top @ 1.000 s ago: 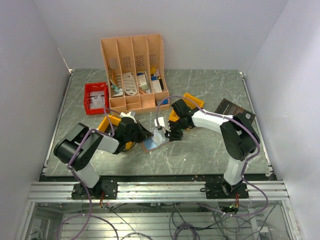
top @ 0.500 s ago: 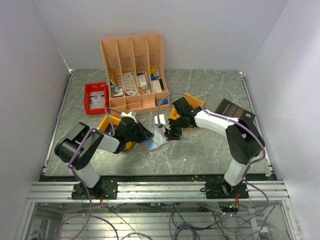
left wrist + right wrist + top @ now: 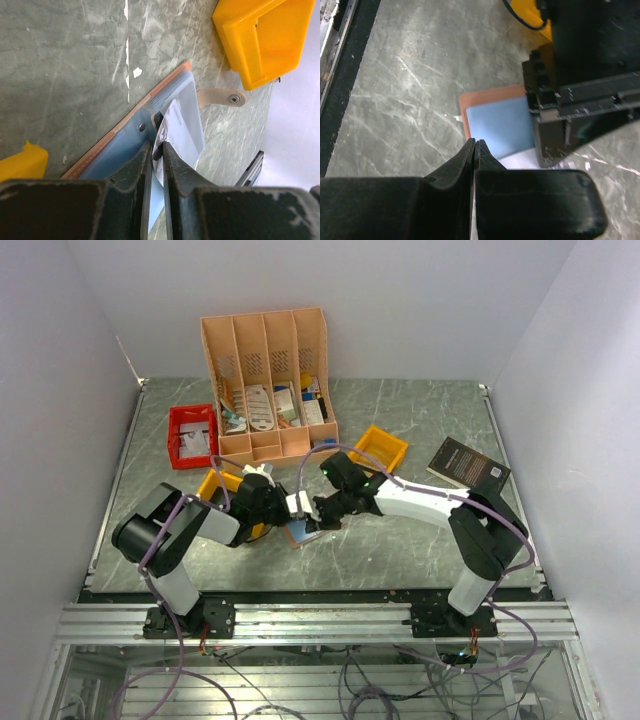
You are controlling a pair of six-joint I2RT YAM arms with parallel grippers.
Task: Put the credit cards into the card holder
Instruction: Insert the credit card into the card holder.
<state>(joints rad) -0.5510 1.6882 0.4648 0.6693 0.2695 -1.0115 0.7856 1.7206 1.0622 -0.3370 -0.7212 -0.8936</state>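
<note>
The tan card holder point(image 3: 300, 531) lies open on the table between the arms, its pale blue pocket panels facing up. In the left wrist view its tan edge point(image 3: 125, 125) and snap strap point(image 3: 220, 96) show. My left gripper point(image 3: 277, 506) is shut on the holder's pocket panel point(image 3: 156, 150). A white credit card point(image 3: 181, 131) stands at the pocket right in front of the jaws. My right gripper point(image 3: 307, 510) is shut on nothing, directly over the holder point(image 3: 500, 125). The card point(image 3: 297, 505) shows white from above. Any other cards are out of sight.
A peach slotted organiser point(image 3: 265, 380) and a red bin point(image 3: 192, 435) stand at the back left. One yellow bin point(image 3: 383, 448) sits behind the right arm, another point(image 3: 222, 483) beside the left arm. A black book point(image 3: 466, 464) lies at the right.
My right gripper has moved left and up, from the holder's right side to above the holder. The left gripper has stayed put.
</note>
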